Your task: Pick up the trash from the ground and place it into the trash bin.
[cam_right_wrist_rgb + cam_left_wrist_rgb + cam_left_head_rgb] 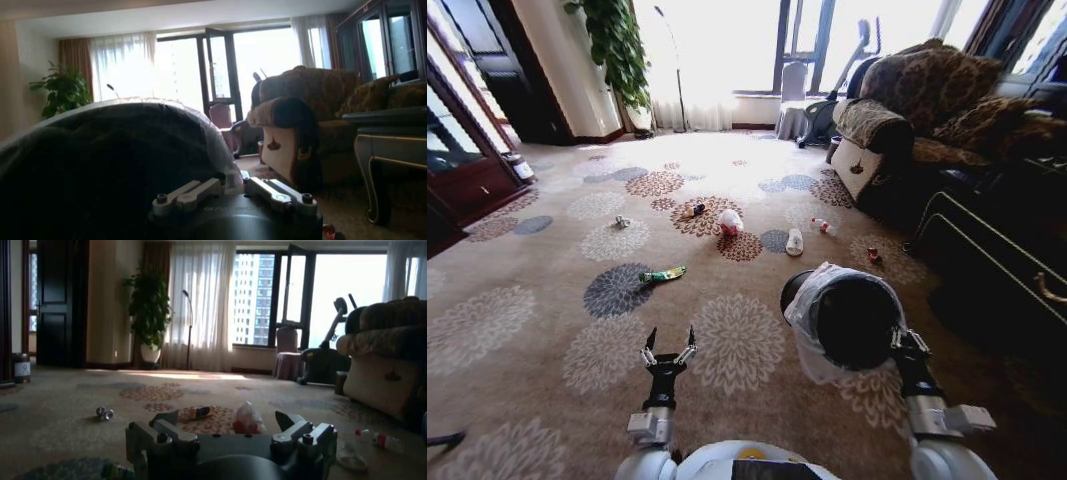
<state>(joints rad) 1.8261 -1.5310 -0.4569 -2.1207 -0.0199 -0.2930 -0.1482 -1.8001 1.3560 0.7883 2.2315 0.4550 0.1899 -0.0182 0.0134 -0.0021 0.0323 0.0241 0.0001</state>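
The right gripper point(903, 343) is clenched on the rim of the one trash bin point(852, 318), held tilted above the carpet point(527, 330) at about 4 o'clock in the head view. The left gripper point(668, 346), at 7 o'clock, hangs with fingers spread and nothing in them. Seven litter pieces lie ahead: green wrapper point(664, 273) nearest, then foil ball point(622, 222), yellow-black packet point(697, 209), pink-white bag point(730, 221), white cup point(794, 241), clear bottle point(824, 226) and red can. Open carpet lies from 9 to 12 o'clock; a sofa point(927, 110) bounds 2 o'clock.
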